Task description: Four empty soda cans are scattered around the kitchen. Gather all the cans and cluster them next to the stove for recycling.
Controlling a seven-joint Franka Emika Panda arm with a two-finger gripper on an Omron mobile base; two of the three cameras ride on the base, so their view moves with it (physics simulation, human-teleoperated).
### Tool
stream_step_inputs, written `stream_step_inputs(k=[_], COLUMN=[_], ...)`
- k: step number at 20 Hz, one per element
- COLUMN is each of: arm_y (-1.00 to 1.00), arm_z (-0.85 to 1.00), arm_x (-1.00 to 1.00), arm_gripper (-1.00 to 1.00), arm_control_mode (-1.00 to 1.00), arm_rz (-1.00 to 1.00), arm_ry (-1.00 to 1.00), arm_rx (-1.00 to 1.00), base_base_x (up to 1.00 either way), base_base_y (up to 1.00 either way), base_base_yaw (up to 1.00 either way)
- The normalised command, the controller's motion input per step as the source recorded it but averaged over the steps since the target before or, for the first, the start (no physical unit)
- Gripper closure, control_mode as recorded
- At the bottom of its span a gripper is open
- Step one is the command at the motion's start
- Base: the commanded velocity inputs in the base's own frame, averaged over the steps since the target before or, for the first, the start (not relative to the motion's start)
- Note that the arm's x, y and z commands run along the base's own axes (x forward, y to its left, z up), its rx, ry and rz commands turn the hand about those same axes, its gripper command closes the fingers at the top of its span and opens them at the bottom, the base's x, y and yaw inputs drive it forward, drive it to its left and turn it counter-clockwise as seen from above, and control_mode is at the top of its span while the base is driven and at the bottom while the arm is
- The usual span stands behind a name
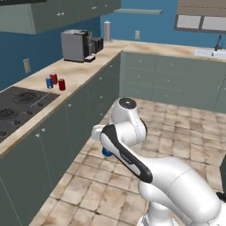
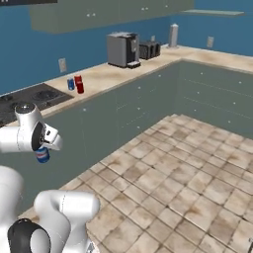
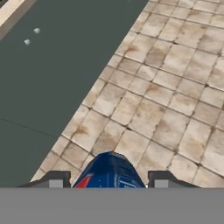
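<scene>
right up close the gripper [image 3: 105, 180] is clamped on a blue soda can [image 3: 108, 171] out over the floor, while three cans [image 1: 55, 81] already sit clustered just beside the stove [image 1: 17, 108] on the left counter [image 1: 84, 70], so looks like only this last one's left to drop off.

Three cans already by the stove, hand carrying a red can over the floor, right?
Not red: the can in the hand is a blue cylindrical soda can, per the hand view. Three small soda cans do stand on the counter beside the flat black gas stove.
</scene>
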Motion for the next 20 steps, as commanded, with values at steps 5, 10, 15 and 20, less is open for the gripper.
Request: stream_step_inputs(k=[5,10,15,20], arm_y=[0.00,0.00,0.00,0.00], arm_z=[0.00,0.00,0.00,0.00], arm_x=[0.00,0.00,0.00,0.00], arm_gripper=[1.00,1.00,1.00,1.00], arm_control_mode=[1.00,1.00,1.00,1.00], arm_rz=[0.00,0.00,0.00,0.00], arm_ry=[0.00,0.00,0.00,0.00], arm_rx=[0.00,0.00,0.00,0.00], base_base_x=[0.69,0.73,0.75,0.75], base_base_y=[-0.06,-0.08,-0.11,-0.17], base_base_yaw=[-0.10,-0.03,0.00,0.01])
